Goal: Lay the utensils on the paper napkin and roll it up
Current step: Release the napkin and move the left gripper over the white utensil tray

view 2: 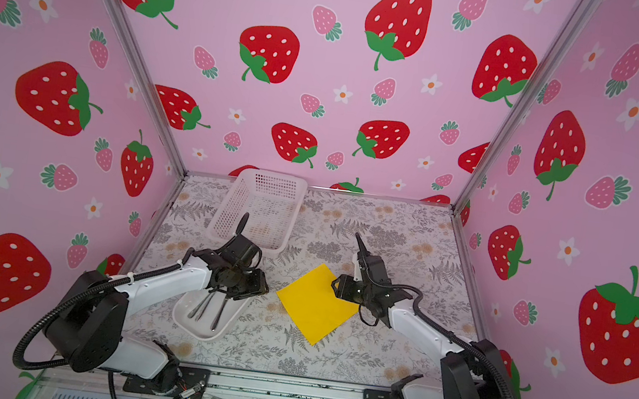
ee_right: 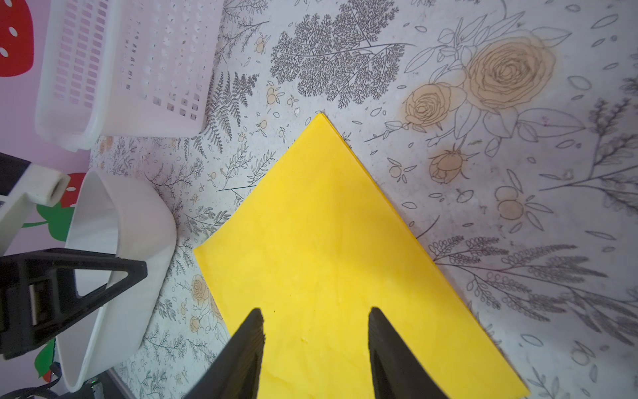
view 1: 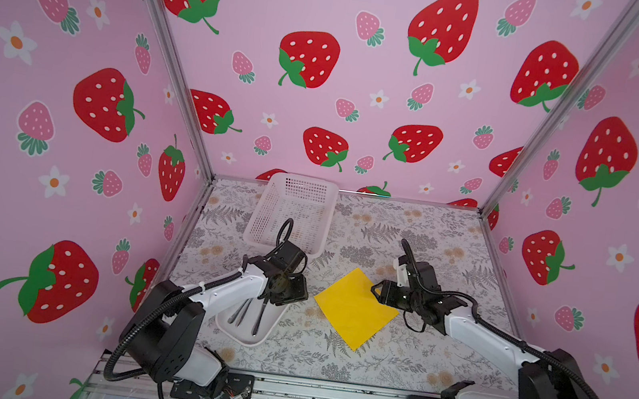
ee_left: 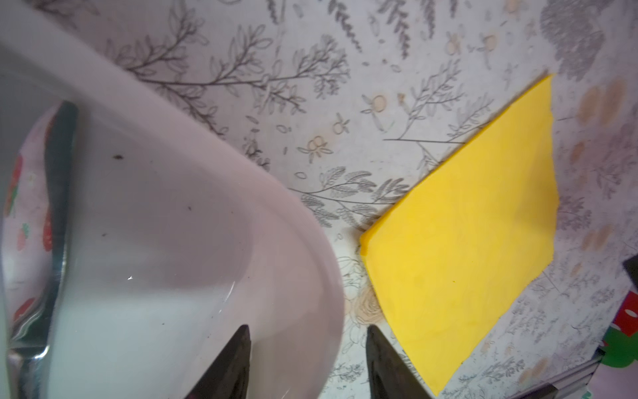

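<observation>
The paper napkin [view 1: 356, 308] lies flat as a bright yellow square, one corner towards me, in the middle of the table in both top views. Silvery utensils [view 1: 248, 313] lie side by side in a white smooth tray [view 1: 233, 334] to its left. My left gripper [view 1: 295, 291] hangs over the tray's far end, open. In the left wrist view the gripper [ee_left: 305, 331] has one finger over the tray [ee_left: 172, 224] and the other over bare table, with the rim between them and a shiny utensil [ee_left: 58, 207] off to the side. My right gripper [ee_right: 316, 314] stands open over the napkin's [ee_right: 328, 241] right corner, holding nothing.
A white perforated basket [view 1: 290, 213] stands at the back, behind the left arm. Strawberry-patterned walls close in the left, right and far sides. The tabletop carries a grey floral print, with bare surface to the right of and in front of the napkin.
</observation>
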### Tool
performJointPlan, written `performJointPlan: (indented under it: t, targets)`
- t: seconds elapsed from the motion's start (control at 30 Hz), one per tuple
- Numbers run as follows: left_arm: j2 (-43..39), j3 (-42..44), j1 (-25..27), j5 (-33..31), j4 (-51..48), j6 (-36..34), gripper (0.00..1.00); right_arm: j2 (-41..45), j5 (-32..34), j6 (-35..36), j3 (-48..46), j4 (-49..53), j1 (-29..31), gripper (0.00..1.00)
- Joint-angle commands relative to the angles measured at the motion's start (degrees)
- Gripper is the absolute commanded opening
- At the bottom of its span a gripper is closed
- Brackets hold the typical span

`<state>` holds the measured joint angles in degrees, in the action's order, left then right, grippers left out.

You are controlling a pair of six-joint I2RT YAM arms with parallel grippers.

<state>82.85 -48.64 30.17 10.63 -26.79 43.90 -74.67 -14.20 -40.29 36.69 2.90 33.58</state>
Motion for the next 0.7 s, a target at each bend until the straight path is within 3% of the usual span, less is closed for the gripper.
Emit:
performJointPlan:
  t: [0.0,0.23,0.33,0.47,0.67]
  targets:
    - [-2.6,-2.6,1.1,-4.6,-1.6,1.1,0.55,-0.3,0.0,-0.6,0.0,0.7,-0.2,0.51]
    - [-13.7,0.8,-1.7,-19.2,-13.1,-6.2,0.55,0.4,-6.0,1.1,0.5,-2.3,0.2,0.51]
    - [-17.0,4.3,-8.8,-16.3,-14.0,-8.7,0.54,0.6,-8.7,2.9,1.3,-4.3,1.9,0.55]
    - [-17.2,7.2,-16.2,-12.7,-13.2,-10.8,0.52,0.3,-7.3,7.5,4.4,-4.3,7.0,0.56]
    - [-11.7,6.7,-20.4,-11.4,-11.2,-11.8,0.5,-0.1,-2.3,13.8,6.8,-7.7,16.8,0.56]
